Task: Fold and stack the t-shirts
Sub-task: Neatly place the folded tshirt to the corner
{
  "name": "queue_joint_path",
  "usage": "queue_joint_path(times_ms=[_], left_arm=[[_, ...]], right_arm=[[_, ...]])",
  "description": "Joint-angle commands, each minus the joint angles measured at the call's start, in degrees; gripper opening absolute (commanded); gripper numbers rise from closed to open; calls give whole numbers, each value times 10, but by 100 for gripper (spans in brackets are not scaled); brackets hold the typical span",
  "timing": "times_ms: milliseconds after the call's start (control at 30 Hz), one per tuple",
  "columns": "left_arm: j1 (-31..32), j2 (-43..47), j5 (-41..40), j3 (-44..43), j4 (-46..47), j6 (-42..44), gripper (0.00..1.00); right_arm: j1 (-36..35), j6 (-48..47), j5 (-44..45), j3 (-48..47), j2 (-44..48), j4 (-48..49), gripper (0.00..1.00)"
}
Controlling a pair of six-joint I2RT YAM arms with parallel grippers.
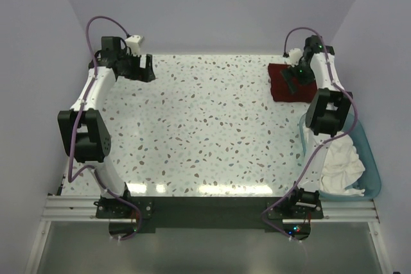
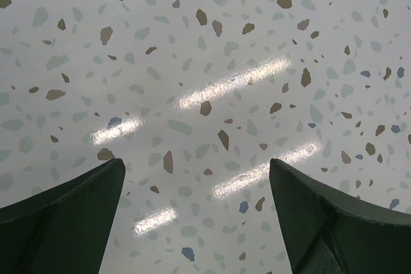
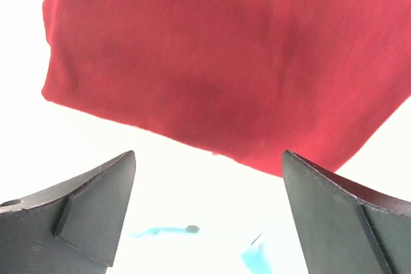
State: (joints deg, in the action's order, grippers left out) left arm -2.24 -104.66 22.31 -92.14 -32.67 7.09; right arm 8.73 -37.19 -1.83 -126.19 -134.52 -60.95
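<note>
White t-shirt (image 1: 340,162) waits crumpled in its tub (image 1: 373,172), lower right; maroon t-shirt (image 1: 277,89) appears folded, upper right, near the released right tool (image 1: 294,79). Left tool (image 1: 142,68), also released, holds nothing.

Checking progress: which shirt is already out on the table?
The maroon shirt, lying at the far right corner of the table under the open right hand. The white shirt is bunched in the blue tub.
</note>
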Motion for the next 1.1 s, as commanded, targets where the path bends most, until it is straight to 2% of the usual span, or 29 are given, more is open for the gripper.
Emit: queue_joint_path(times_ms=[0,167,300,567,1067], left_arm=[[-3,27,11,-1,10,-3,100],[-2,37,11,12,16,-9,100],[-3,41,12,18,19,-12,100],[-3,47,15,28,23,-18,100],[-3,37,12,17,22,-10,100]], right_arm=[[-1,60,16,44,59,-16,99],[3,110,26,62,52,-65,99],[8,139,35,90,51,-64,99],[16,160,31,159,44,10,99],[22,156,19,165,0,148,99]])
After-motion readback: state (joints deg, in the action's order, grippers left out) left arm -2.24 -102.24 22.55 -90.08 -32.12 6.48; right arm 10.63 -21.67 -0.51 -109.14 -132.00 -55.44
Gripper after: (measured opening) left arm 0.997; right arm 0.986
